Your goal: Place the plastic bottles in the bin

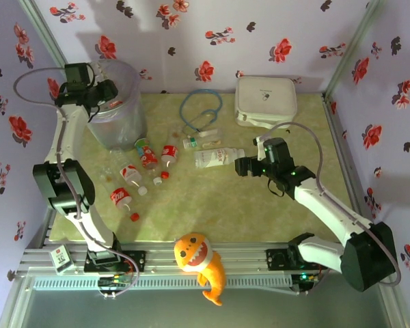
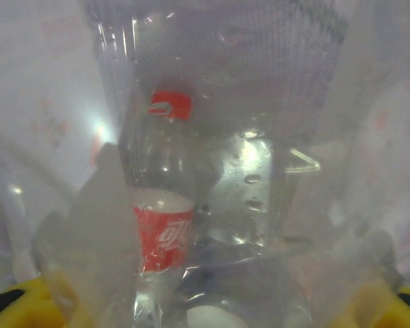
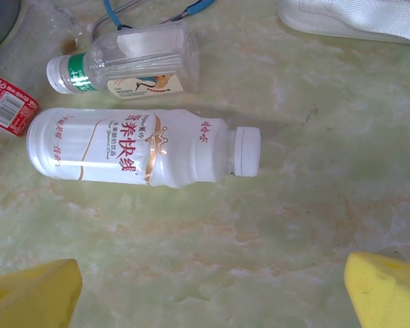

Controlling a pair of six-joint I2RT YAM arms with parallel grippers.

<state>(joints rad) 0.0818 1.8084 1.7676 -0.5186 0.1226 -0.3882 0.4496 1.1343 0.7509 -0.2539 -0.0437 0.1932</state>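
Observation:
The bin [image 1: 119,113] stands at the table's far left. Above its mouth my left gripper [image 1: 108,98] is shut on a plastic bottle: clear plastic fills the space between the yellow pads, and a red-capped, red-labelled bottle [image 2: 162,232] points away from the left gripper [image 2: 205,307]. Several more bottles [image 1: 148,157] lie on the table beside the bin. My right gripper [image 1: 240,166] is open, low over the table just short of a white bottle [image 3: 137,147] that lies on its side. The right gripper [image 3: 212,287] has bare table between its pads. A clear white-capped bottle [image 3: 133,65] lies just beyond.
A white square case [image 1: 265,99] sits at the back right. A blue cable loop [image 1: 199,109] lies at the back middle. An orange plush fish [image 1: 199,260] lies on the near edge. Red caps [image 1: 134,217] sit on some of the left bottles. Flowered walls close in three sides.

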